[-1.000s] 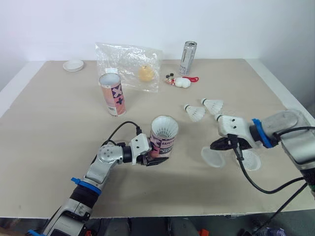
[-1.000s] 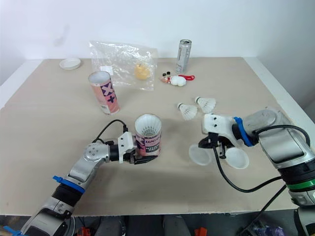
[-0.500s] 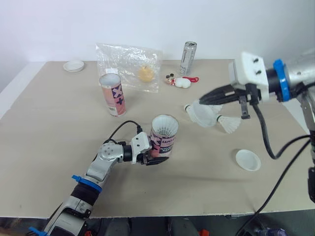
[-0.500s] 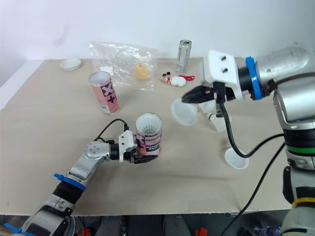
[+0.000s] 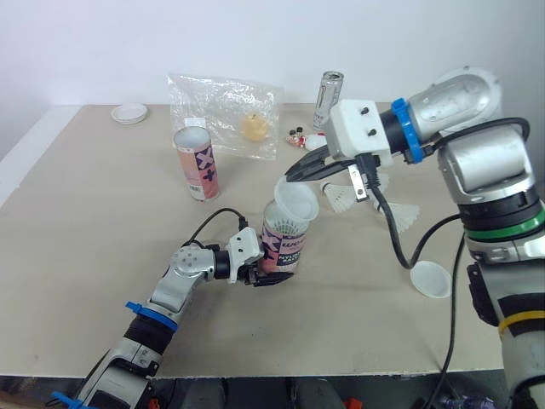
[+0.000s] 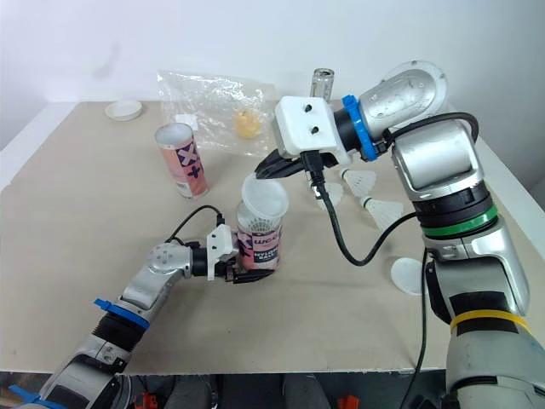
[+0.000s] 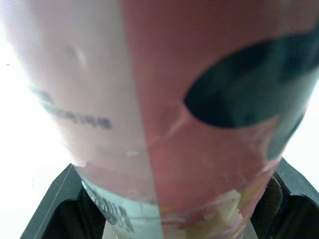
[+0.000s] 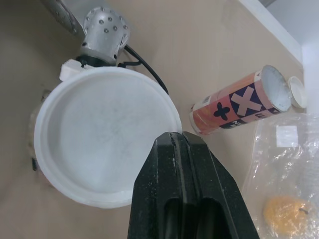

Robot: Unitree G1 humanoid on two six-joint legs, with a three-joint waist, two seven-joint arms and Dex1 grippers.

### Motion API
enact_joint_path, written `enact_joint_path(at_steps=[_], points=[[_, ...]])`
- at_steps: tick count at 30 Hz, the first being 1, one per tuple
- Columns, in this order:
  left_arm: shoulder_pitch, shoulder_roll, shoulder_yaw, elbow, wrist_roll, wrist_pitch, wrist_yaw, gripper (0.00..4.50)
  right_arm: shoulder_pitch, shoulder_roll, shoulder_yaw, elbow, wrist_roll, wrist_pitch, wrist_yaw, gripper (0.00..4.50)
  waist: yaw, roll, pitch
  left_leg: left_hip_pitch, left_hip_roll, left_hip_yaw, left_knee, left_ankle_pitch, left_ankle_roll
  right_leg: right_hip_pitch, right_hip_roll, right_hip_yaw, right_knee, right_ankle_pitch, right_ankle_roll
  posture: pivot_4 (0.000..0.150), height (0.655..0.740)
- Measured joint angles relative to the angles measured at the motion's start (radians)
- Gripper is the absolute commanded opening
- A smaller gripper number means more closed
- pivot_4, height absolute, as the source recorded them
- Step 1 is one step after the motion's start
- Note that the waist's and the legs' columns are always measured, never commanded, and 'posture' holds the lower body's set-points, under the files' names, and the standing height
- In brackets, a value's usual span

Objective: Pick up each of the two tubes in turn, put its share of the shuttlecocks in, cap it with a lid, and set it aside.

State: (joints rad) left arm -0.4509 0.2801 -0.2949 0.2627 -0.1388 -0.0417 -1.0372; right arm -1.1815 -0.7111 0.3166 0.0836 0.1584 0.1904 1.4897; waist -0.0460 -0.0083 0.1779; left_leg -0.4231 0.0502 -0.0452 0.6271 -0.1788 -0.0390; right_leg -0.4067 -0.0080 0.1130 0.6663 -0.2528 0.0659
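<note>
The left pincer [image 5: 271,271] is clenched on the lower part of a pink printed tube [image 5: 285,247]. The tube stands about upright on the beige surface [image 5: 102,213], toward the near middle. In the left wrist view its wall sits between the two black fingers [image 7: 47,199]. White feathers show at its open mouth.

Just above that mouth, the right pincer [image 5: 294,175] is pinched shut on the rim of a white lid [image 5: 298,203]. The lid is tilted, with its lower edge down by the mouth. I cannot tell whether the lid touches the tube. In the right wrist view the lid's hollow side faces the camera, with the left arm's wrist showing past its edge.

A second tube [image 5: 196,162] of the same pink print stands upright farther back on the robot's left, well apart from the first. I cannot make out whether its top is capped.

To the right, loose shuttlecocks [image 6: 383,210] lie on the surface under and beyond the right arm. I count three in the right eye view, near one another. A spare lid [image 5: 430,279] lies flat by itself nearer the right front edge.

Along the far side there is:
- a small white dish [image 5: 129,112] at the left
- a clear plastic bag [image 5: 226,111] with something yellow inside
- a small red-and-white trinket [image 5: 308,141]
- a slim metal can [image 5: 329,89] standing upright behind the right arm
</note>
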Motion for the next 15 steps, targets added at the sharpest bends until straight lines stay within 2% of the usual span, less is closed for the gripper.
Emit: enact_joint_path(at_steps=[15], points=[[0.008, 0.005, 0.0, -0.009, 0.0, 0.006, 0.006, 3.25, 0.0, 0.032, 0.03, 0.036, -0.043, -0.098, 0.043, 0.06, -0.001, 0.0, 0.0, 0.001, 0.0, 0.0, -0.002, 0.0, 0.0, 0.0, 0.0, 0.0, 0.0, 0.0, 0.001, 0.15, 0.74]])
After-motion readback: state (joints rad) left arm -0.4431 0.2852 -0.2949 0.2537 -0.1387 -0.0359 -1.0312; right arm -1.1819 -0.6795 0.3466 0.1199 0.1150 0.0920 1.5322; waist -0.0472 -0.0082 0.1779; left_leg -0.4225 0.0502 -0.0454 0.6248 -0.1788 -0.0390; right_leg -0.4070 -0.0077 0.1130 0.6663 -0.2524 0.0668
